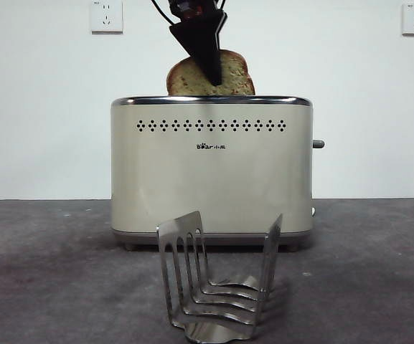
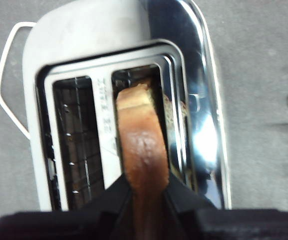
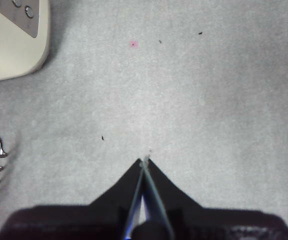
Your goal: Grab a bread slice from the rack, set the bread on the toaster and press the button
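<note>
So your left gripper (image 2: pixel 146 187) has its jaws pinched on the slice of bread (image 1: pixel 228 77), one on each side of the brown crust, and it's holding it upright at 12 o'clock above the toaster (image 1: pixel 212 172). From the front, the lower part of the slice is already hidden behind the chrome rim and the domed top still sticks out. The left wrist view shows the bread sitting in one of the two slots, the one next to the shiny chrome side, while the other slot shows only its wire grid. The button (image 1: pixel 318 144) pokes out at 3 o'clock on the toaster. The rack (image 1: pixel 217 287) stands at 6 o'clock, right in front, with no bread in it. Your right gripper (image 3: pixel 144 162) hangs over bare grey table (image 3: pixel 208 100), jaws pressed together.
</note>
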